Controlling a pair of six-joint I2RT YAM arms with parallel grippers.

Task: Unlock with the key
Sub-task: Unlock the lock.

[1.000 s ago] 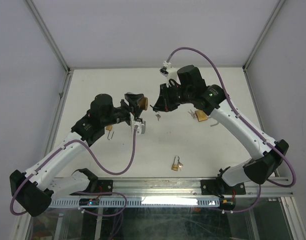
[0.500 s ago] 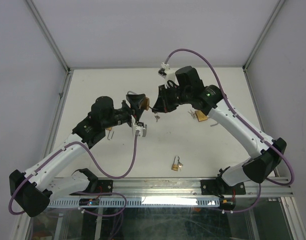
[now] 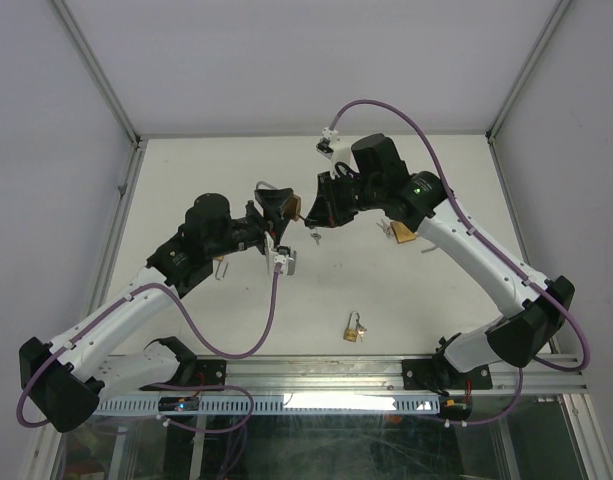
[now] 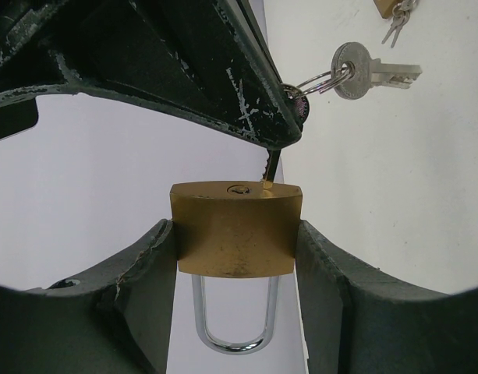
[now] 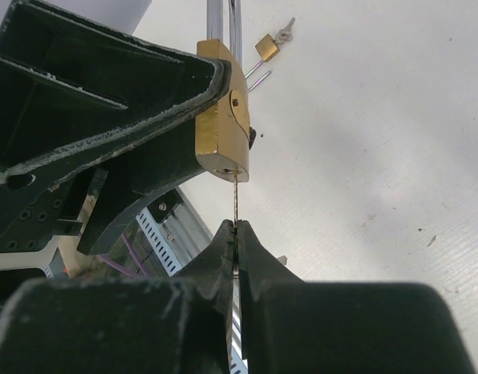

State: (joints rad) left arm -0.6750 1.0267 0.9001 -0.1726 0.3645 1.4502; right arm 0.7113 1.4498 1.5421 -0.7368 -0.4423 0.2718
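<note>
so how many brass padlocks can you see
3 for sure: one brass padlock clamped in the left tool, one on the white table near the front edge, one partly under the right arm. A fourth may be hidden under the left arm.

Four padlocks show from above: one [image 3: 284,207] raised between the arms, one [image 3: 405,234] by the right arm [image 3: 476,250], one [image 3: 352,331] near the front edge, and a fourth brass piece [image 3: 219,266], half hidden under the left arm [image 3: 136,300], that looks like another. One key [image 5: 235,195] meets the raised padlock; at least one more [image 4: 355,68] hangs on one ring [image 4: 316,80]. There are two arms, a left gripper [image 3: 275,206] and a right gripper [image 3: 313,207], two purple cables [image 3: 226,345] [image 3: 386,103], and one table [image 3: 186,170].
</note>
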